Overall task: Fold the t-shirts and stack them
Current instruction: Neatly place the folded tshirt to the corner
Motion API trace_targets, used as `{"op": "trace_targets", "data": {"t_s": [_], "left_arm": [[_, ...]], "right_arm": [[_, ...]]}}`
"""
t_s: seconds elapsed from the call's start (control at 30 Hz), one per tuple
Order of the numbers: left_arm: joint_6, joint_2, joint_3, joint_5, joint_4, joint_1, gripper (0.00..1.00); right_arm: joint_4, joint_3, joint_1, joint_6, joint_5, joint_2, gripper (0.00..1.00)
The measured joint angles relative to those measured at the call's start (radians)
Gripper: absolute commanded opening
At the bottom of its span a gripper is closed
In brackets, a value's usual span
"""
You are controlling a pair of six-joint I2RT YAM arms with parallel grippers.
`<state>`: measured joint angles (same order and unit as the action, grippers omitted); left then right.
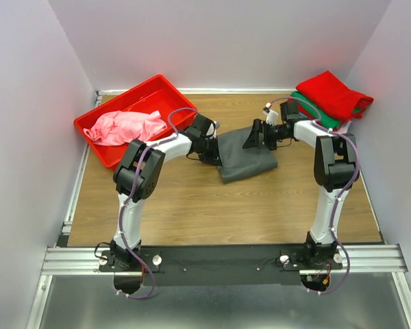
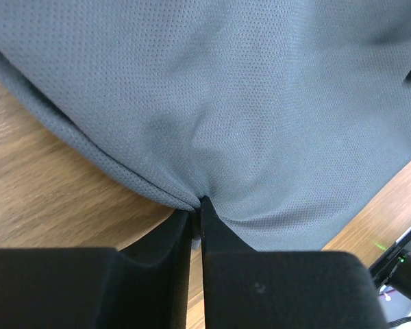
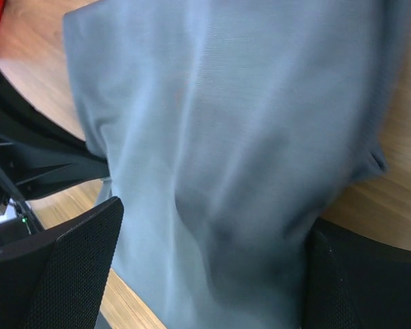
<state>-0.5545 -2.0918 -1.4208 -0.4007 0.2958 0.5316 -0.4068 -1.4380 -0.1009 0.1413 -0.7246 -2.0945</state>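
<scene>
Where left jaws pinch the t-shirt (image 2: pixel 260 116), its hem vanishes.

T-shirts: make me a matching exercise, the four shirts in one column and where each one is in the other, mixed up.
Column one
1. grey shirt
2. pink shirt
3. red shirt
4. green shirt

Column two
A. in the bin
B. under another shirt
C. pinched by the left pincer
D. topmost, far right corner

Pairs: 1-C, 2-A, 3-D, 4-B
</scene>
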Motion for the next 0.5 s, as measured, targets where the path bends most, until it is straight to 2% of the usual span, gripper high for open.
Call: {"op": "trace_targets", "data": {"t_s": [0.07, 0.17, 0.3, 0.33, 0.4, 0.43, 0.47, 0.5], "left_arm": [[0.000, -0.005, -0.008, -0.003, 0.000, 0.000, 0.10], [0.000, -0.014, -0.019, -0.008, 0.000, 0.000, 0.10], [0.000, -0.028, -0.038, -0.014, 0.000, 0.000, 0.10], [0.000, -0.031, -0.042, -0.016, 0.000, 0.000, 0.11], [0.001, -0.032, -0.043, -0.016, -0.001, 0.000, 0.23], [0.000, -0.032, -0.043, -0.016, -0.002, 0.000, 0.29], [0.000, -0.032, -0.043, -0.016, -0.002, 0.000, 0.48], [0.005, -0.032, -0.043, -0.019, -0.004, 0.000, 0.55]], "right_arm": [[0.006, 0.003, -0.021, 0.000, -0.002, 0.000, 0.92], [0.018, 0.010, -0.045, 0.001, -0.001, 0.000, 0.83], [0.021, 0.017, -0.069, 0.004, 0.004, -0.006, 0.60], [0.021, 0.019, -0.075, 0.008, 0.007, -0.008, 0.46], [0.019, 0.023, -0.086, 0.020, 0.010, -0.017, 0.31], [0.018, 0.024, -0.090, 0.020, 0.011, -0.021, 0.15], [0.015, 0.026, -0.092, 0.019, 0.012, -0.029, 0.09], [0.011, 0.026, -0.093, 0.029, 0.013, -0.033, 0.04]]}}
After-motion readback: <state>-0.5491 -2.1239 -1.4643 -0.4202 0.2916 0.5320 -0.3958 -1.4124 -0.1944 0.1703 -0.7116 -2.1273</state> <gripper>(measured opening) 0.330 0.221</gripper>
